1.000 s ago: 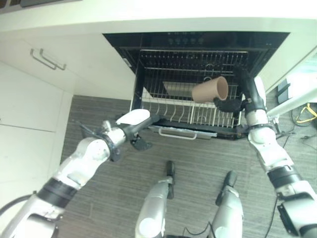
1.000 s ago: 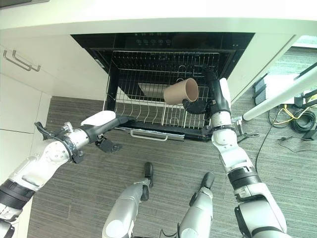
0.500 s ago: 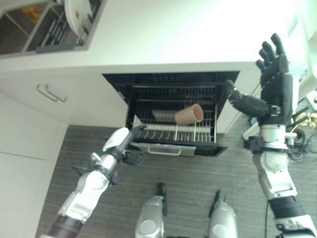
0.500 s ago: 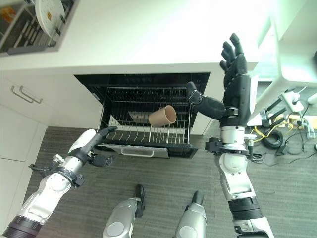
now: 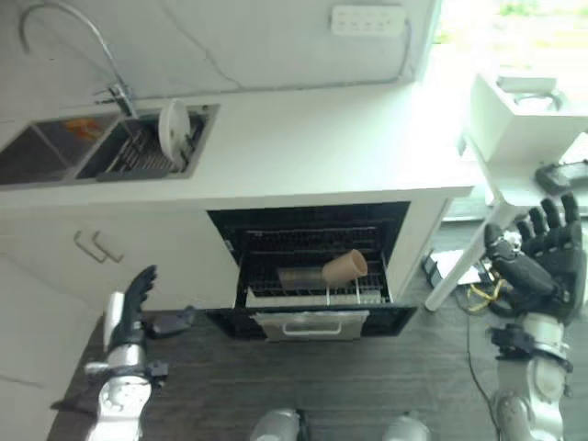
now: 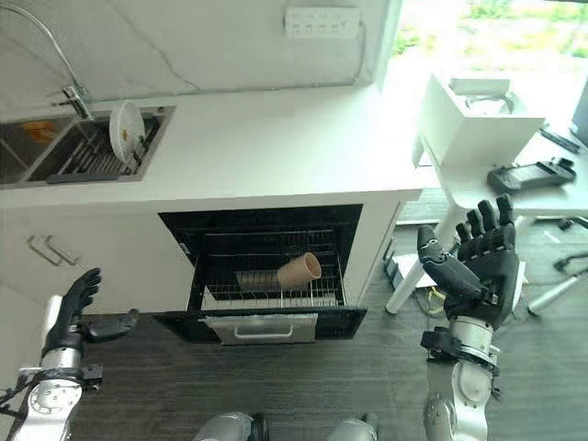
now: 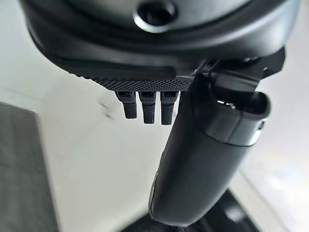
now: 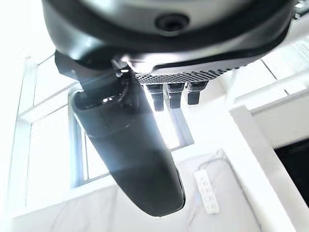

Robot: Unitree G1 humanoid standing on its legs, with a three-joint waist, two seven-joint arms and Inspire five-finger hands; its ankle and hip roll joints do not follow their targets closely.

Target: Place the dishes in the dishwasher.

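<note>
A brown cup (image 5: 345, 267) lies on its side in the pulled-out wire rack (image 5: 312, 296) of the open dishwasher (image 6: 266, 230) under the white counter. Beside it a flat pale panel shows through the wires. A white plate (image 6: 123, 129) stands upright in the drying rack in the sink (image 5: 55, 156) at the counter's left end. My left hand (image 5: 136, 301) is open, held up to the left of the dishwasher door, holding nothing. My right hand (image 6: 484, 266) is open too, fingers spread, well to the right of the dishwasher. Straight fingers (image 7: 147, 104) show in the left wrist view.
A tap (image 5: 110, 87) stands over the sink. To the right is a white table (image 6: 478, 184) with a white box (image 6: 469, 106) and a black device (image 6: 519, 175). The dishwasher door (image 6: 262, 326) juts out over the dark floor. A power strip (image 5: 367, 18) hangs on the wall.
The camera has tilted up, so the counter and sink show. A second ago my right hand was open beside the cup in the rack; it has drawn away right. The left hand has pulled back.
</note>
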